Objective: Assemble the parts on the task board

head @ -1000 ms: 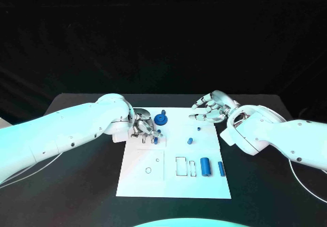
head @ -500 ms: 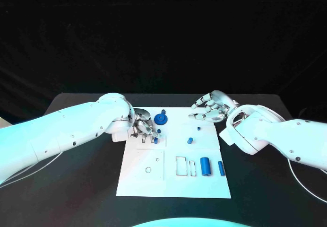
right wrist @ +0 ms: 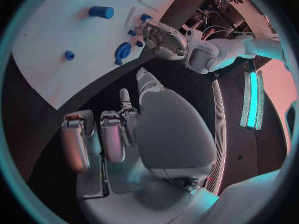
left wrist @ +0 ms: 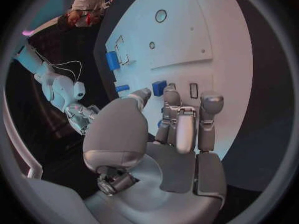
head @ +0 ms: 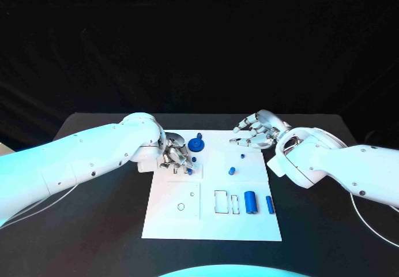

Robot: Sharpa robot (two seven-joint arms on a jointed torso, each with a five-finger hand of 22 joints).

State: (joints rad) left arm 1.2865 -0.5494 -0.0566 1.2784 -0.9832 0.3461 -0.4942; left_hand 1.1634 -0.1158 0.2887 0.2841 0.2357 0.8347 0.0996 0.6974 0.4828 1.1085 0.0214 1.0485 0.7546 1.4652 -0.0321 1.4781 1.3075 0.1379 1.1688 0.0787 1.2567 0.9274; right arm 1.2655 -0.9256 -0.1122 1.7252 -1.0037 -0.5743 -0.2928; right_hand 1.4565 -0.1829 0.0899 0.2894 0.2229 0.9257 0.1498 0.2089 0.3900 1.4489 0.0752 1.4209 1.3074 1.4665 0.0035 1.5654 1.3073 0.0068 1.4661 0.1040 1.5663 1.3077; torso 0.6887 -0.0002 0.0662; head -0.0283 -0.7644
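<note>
Nearest the robot, at about six o'clock on the task board point(head: 166, 222), the white plate is bare; just beyond, toward four o'clock, a large blue cylinder point(head: 250, 203) and a thinner blue pin point(head: 270, 205) lie flat beside two outlined rectangular slots, seemingly parked where they can be picked for seating later. Farther up, near the board's middle, a short blue peg point(head: 233, 171) stands upright, and a tiny blue stud point(head: 242, 155) sits beyond it.

At ten o'clock the left hand point(head: 175, 156) leans over the board's left edge, fingers drawn down together over a small blue part point(head: 190, 171). From the left wrist view, the fingertips point(left wrist: 172, 97) stand right at that small blue part point(left wrist: 159, 88) beside its narrow slots, but whether they actually pinch it cannot be told. My reading is that the hand is working this piece into a slot, which would explain the low, steep wrist. Just past it, at eleven o'clock, a blue gear point(head: 196, 144) stands on the board.

At one o'clock the right hand point(head: 258, 131) hovers above the board's far right corner, fingers loosely curled and apart, holding nothing, seemingly waiting clear of the left arm's work.
</note>
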